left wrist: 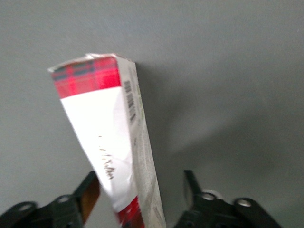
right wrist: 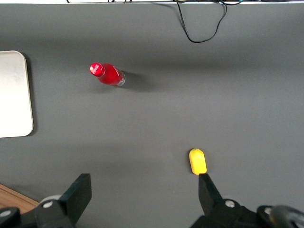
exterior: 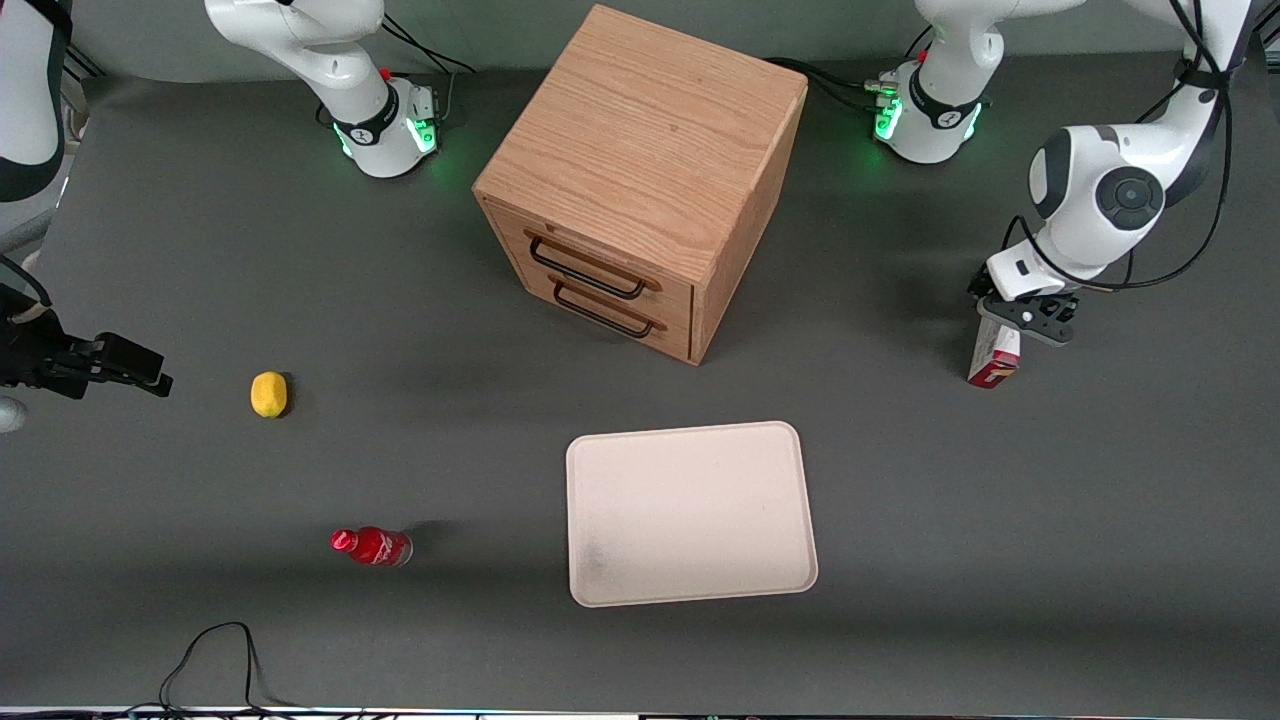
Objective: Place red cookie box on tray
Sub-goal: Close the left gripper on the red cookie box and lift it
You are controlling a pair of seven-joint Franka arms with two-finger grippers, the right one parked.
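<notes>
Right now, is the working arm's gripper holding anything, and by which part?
Cannot be told for sure: the gripper straddles the upper end of the red cookie box, but one finger stands clear of it.

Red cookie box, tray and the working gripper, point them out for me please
red cookie box [left wrist: 102, 137], left wrist view, on its white front panel.
tray [exterior: 690, 512], front view, on its bare middle.
gripper [exterior: 1030, 318], front view, midway between its fingertips, at the box's upper end.
</notes>
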